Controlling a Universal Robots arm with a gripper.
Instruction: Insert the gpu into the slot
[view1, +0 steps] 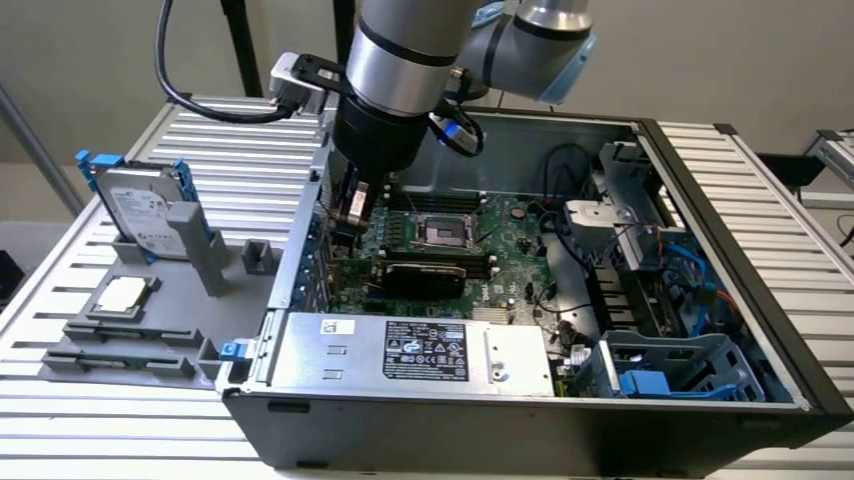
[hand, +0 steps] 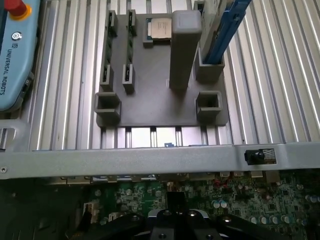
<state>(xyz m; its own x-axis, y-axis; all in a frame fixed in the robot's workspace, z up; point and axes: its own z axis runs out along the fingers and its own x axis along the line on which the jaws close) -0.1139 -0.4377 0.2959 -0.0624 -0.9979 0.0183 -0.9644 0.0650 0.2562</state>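
- While the arm reaches down into the open computer case (view1: 747, 400), the tool (view1: 350, 222) hangs low by the case wall on the exterior view's left. Its fingers are drawn together, and I see nothing clamped between them.
- In the wrist view the tool (hand: 175, 212) sits just above the edge of the green motherboard (hand: 235, 200). A short dark stub shows at its tip, and that is just the closed fingertips, with nothing pinched.
- The gpu (view1: 424, 272) is a black card in the middle of the motherboard (view1: 514, 250), just in front of the square CPU socket (view1: 445, 232) and behind the silver power supply (view1: 414, 350). It stands on its long edge and level, which I judge to mean it is already in or on its connector.
- The slot itself is hidden under the card, so how deep the card sits cannot be confirmed.
- The tool is apart from the gpu, toward the wall, and not touching it.
- Outside the case, a grey fixture (hand: 150, 90) on the ribbed counter (view1: 107, 420) holds parts upright in their own pockets so they can be gripped from above. The hard drive (view1: 140, 210) with blue rails stands in one pocket and a processor chip (view1: 123, 295) lies flat in another.
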